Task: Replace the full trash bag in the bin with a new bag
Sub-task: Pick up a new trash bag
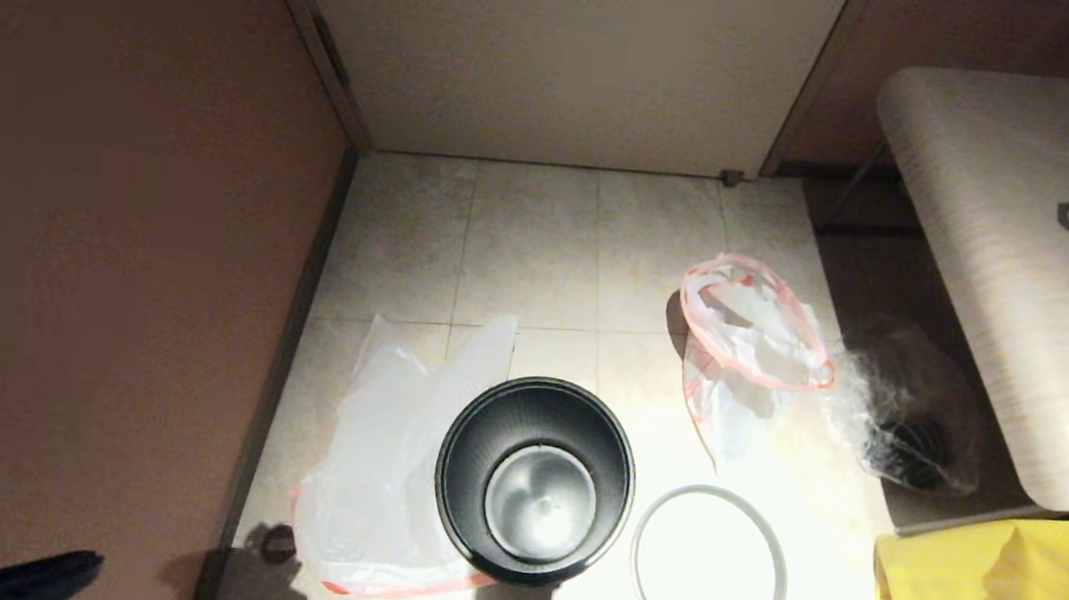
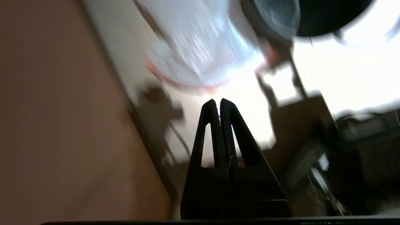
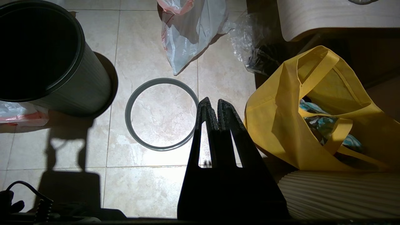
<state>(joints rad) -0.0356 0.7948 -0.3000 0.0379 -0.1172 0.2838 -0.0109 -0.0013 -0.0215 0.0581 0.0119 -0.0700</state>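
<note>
The bin stands on the tiled floor, black, with nothing in it and its silvery base showing. Its grey hoop lies flat on the floor just right of it. The new bag lies limp against the bin's left side, red-orange hem toward me. The full trash bag, with a pink-red hem, sits behind the hoop. My left gripper is shut on nothing, low at the left near the new bag. My right gripper is shut and empty, beside the hoop.
A crinkly clear bag with dark contents lies right of the full bag. A big yellow bag stands at the right front, close to my right gripper. A pale table with tools stands at the right; a brown wall runs along the left.
</note>
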